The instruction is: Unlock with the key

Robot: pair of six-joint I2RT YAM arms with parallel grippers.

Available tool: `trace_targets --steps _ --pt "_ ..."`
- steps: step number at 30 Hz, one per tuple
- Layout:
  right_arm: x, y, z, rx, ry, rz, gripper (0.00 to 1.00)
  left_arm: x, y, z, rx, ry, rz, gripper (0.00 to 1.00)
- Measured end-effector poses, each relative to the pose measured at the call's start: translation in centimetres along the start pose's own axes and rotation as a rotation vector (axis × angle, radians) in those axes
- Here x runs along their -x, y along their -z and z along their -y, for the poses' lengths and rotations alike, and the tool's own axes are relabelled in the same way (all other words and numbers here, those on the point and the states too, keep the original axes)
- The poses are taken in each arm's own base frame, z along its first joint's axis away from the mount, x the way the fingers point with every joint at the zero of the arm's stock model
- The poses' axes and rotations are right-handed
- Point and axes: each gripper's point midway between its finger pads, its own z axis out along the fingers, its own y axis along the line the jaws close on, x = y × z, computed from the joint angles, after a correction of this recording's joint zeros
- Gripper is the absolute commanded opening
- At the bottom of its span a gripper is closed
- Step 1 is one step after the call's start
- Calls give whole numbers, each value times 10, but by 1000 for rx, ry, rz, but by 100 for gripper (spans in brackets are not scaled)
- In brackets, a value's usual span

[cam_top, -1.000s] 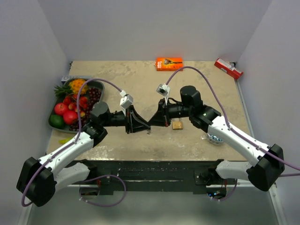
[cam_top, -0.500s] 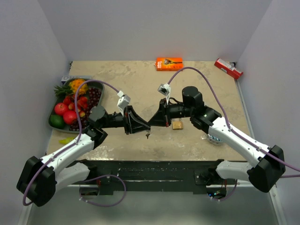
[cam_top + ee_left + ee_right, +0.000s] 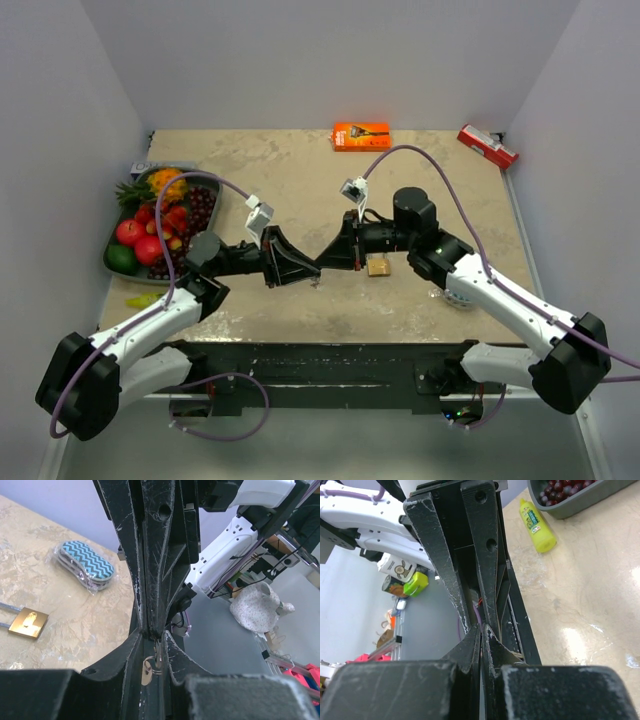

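Both grippers meet tip to tip in the air over the front middle of the table. My right gripper (image 3: 323, 266) (image 3: 481, 627) is shut, and a small silver key (image 3: 157, 655) hangs from its pinched tips, with a ring and a pale tag (image 3: 146, 672) below. My left gripper (image 3: 311, 270) (image 3: 152, 636) stands slightly open around those tips, its fingers apart from the key. The brass padlock (image 3: 378, 265) (image 3: 28, 623) lies flat on the table below the right gripper, with nothing touching it.
A dark tray (image 3: 214, 186) of fruit stands at the left. An orange packet (image 3: 361, 135) and a red box (image 3: 488, 146) lie at the back. A chevron-patterned pouch (image 3: 85, 565) lies near the right arm, and a yellow bottle (image 3: 536, 525) lies front left.
The grippers stay tip to tip. The left wrist has drawn back a little to the left and the right wrist has shifted slightly right. The padlock has not moved.
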Motion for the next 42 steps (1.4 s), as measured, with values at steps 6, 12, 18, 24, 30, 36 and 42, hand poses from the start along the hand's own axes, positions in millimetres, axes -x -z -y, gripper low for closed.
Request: trace_targets --steps 6,12,18,24,30,36,42 --pt "8 4 -1 -1 -6 43 0 -2 2 2 -3 15 14 0" --pt "19 11 -3 0 0 93 3 2 3 3 17 18 49 0" --pt "25 14 -4 5 20 123 1 3 2 0 33 37 58 0" --pt "23 14 -2 0 26 118 0 1 2 -2 33 48 52 37" --pt "20 14 1 -8 38 105 0 -2 1 -3 30 55 42 48" --pt "18 14 1 -5 50 97 0 -6 -1 -9 38 72 33 47" --pt "17 14 1 -3 58 93 0 -5 -3 -12 39 72 40 46"
